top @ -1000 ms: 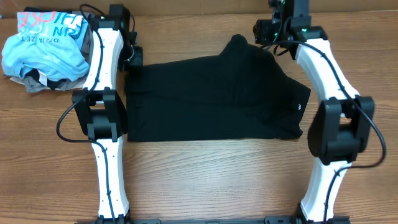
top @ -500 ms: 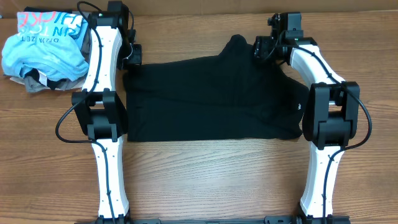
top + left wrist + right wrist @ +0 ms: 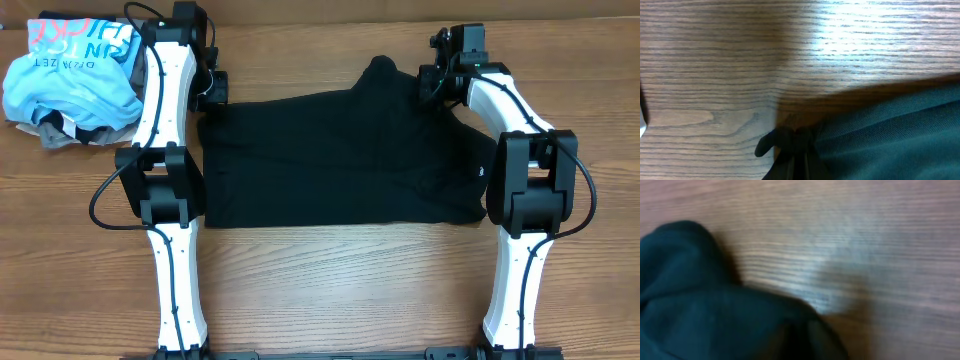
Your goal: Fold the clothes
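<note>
Your black shirt [image 3: 340, 160] lies spread on the table, no clear fold yet, with left gripper [image 3: 212, 97] and right gripper [image 3: 429, 83] each pinched shut on its far edge, so the folding looks barely begun.

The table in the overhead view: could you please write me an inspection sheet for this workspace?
Surface: wooden table, bare in front.
Job's things: black shirt spread flat mid-table, white logo near its right edge.
Clutter: pile of clothes, far left corner.
Grippers: left gripper shut on the shirt's far left corner; right gripper shut on its far right part.
Cables: a black cable loops beside each arm.
Surroundings: nothing seen.
</note>
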Controlling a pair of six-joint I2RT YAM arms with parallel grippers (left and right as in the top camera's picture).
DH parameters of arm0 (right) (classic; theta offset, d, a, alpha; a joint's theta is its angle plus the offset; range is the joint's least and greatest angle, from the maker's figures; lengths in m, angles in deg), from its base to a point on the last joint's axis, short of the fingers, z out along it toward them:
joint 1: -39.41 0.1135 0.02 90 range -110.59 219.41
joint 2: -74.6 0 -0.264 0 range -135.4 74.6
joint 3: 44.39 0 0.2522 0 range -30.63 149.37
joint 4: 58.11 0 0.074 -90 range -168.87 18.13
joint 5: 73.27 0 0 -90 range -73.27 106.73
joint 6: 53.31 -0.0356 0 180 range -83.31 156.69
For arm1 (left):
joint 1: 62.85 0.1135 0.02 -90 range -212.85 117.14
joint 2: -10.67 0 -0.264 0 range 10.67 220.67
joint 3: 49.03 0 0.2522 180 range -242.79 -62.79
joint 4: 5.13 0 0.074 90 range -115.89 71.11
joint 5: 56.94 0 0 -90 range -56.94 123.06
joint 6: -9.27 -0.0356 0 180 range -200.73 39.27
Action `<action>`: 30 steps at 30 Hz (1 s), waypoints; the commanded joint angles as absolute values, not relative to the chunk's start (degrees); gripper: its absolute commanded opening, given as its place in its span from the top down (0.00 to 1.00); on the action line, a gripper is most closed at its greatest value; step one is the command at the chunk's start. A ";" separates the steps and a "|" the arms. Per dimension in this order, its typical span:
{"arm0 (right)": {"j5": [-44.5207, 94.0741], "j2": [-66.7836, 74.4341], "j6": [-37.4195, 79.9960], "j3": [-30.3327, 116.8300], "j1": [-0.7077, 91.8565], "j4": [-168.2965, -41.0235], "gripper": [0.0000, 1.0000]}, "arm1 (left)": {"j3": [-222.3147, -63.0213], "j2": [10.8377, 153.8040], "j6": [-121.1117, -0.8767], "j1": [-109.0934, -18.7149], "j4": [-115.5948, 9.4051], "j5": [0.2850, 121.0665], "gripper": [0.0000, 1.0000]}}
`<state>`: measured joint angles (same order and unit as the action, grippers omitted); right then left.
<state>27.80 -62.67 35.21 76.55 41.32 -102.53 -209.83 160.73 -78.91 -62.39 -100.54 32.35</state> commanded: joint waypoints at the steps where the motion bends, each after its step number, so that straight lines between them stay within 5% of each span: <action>1: 28.42 -62.70 34.49 78.08 40.80 -105.33 0.96 | -211.12 161.63 -77.70 -62.56 -100.51 31.39 0.96; 12: 29.92 -57.49 35.74 87.15 42.37 -128.39 0.96 | -211.15 161.63 -77.70 -62.56 -99.68 31.39 0.96; 24: 31.63 -57.52 40.06 85.79 55.09 -142.07 0.95 | -211.12 161.63 -77.70 -62.52 -98.55 31.41 0.96; 27: 30.10 -57.52 39.82 85.79 56.56 -142.24 0.67 | -211.15 161.63 -77.70 -62.52 -98.35 31.41 0.96; 30: 30.12 -57.52 37.09 86.97 55.86 -141.13 0.63 | -211.15 161.63 -77.73 -62.52 -98.33 31.41 0.96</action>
